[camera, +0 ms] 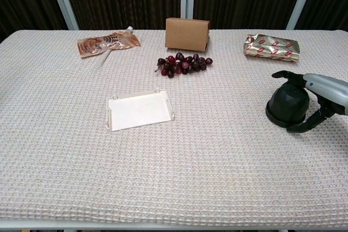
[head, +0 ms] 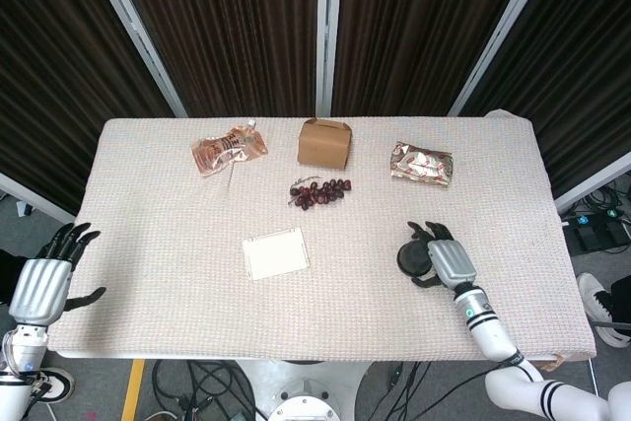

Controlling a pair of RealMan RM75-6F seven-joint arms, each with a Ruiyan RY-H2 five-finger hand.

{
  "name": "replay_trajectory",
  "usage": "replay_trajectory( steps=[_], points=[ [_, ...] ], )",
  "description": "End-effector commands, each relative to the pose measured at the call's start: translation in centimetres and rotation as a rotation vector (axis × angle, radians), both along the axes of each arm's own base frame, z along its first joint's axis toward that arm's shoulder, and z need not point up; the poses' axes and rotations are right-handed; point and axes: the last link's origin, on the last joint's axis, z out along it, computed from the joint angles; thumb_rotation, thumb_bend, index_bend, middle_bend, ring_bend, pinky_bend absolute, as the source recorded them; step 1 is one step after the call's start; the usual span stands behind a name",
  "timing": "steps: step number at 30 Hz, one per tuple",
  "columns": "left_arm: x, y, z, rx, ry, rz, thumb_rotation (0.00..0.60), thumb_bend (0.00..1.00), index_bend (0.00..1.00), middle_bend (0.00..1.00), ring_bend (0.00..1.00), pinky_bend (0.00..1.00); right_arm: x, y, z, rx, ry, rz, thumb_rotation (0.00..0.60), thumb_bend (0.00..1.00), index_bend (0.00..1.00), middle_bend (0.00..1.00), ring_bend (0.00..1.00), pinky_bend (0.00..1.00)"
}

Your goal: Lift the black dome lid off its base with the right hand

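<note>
The black dome lid (camera: pixel 287 105) (head: pixel 412 259) sits on its round black base on the right part of the table. My right hand (camera: pixel 318 97) (head: pixel 439 258) is around its right side, fingers curving over the far edge and thumb near the front rim; whether they press on it I cannot tell. My left hand (head: pixel 44 278) hangs open off the table's left edge, away from everything, and shows only in the head view.
A white shallow tray (camera: pixel 139 110) lies mid-table. Behind it are dark grapes (camera: pixel 182 64), a brown cardboard box (camera: pixel 187 33), a copper pouch (camera: pixel 106 42) at the back left and a foil snack packet (camera: pixel 272 47) at the back right. The table's right edge is close to my right hand.
</note>
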Motion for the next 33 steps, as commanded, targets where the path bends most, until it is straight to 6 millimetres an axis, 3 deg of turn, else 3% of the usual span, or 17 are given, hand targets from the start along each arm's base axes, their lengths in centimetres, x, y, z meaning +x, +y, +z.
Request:
replay_trajectory(
  steps=[1, 14, 17, 21, 24, 28, 33],
  points=[
    [0.1, 0.1, 0.0, 0.001, 0.0, -0.005, 0.6, 0.02, 0.17, 0.11, 0.08, 0.3, 0.0, 0.0, 0.0, -0.002, 0.0, 0.002, 0.6, 0.05, 0.0, 0.26, 0.0, 0.0],
    [0.0, 0.0, 0.0, -0.003, 0.001, 0.001, 0.6, 0.02, 0.17, 0.11, 0.08, 0.3, 0.2, 0.0, 0.2, -0.029, 0.003, 0.014, 0.6, 0.09, 0.0, 0.36, 0.0, 0.0],
    [0.0, 0.0, -0.1, -0.007, 0.002, 0.003, 0.6, 0.02, 0.17, 0.11, 0.08, 0.3, 0.3, -0.1, 0.6, -0.044, 0.0, 0.023, 0.6, 0.09, 0.09, 0.37, 0.0, 0.0],
    [-0.1, 0.0, -0.2, -0.009, 0.002, 0.005, 0.6, 0.02, 0.17, 0.11, 0.08, 0.3, 0.8, -0.5, 1.6, -0.09, -0.02, 0.046, 0.6, 0.1, 0.29, 0.4, 0.02, 0.0],
    [-0.1, 0.0, -0.2, -0.01, 0.002, 0.004, 0.6, 0.02, 0.17, 0.11, 0.08, 0.3, 1.5, -0.9, 3.0, -0.136, -0.043, 0.074, 0.6, 0.1, 0.37, 0.41, 0.04, 0.0],
    [0.1, 0.1, -0.1, -0.008, 0.003, -0.002, 0.6, 0.02, 0.17, 0.11, 0.08, 0.3, 3.4, -1.6, 5.6, -0.213, -0.074, 0.145, 0.6, 0.1, 0.39, 0.42, 0.05, 0.0],
    [0.4, 0.1, 0.0, -0.005, 0.001, -0.011, 0.6, 0.02, 0.17, 0.11, 0.08, 0.3, 8.5, -1.2, 11.0, -0.36, -0.154, 0.324, 0.6, 0.1, 0.4, 0.43, 0.06, 0.0]
  ],
)
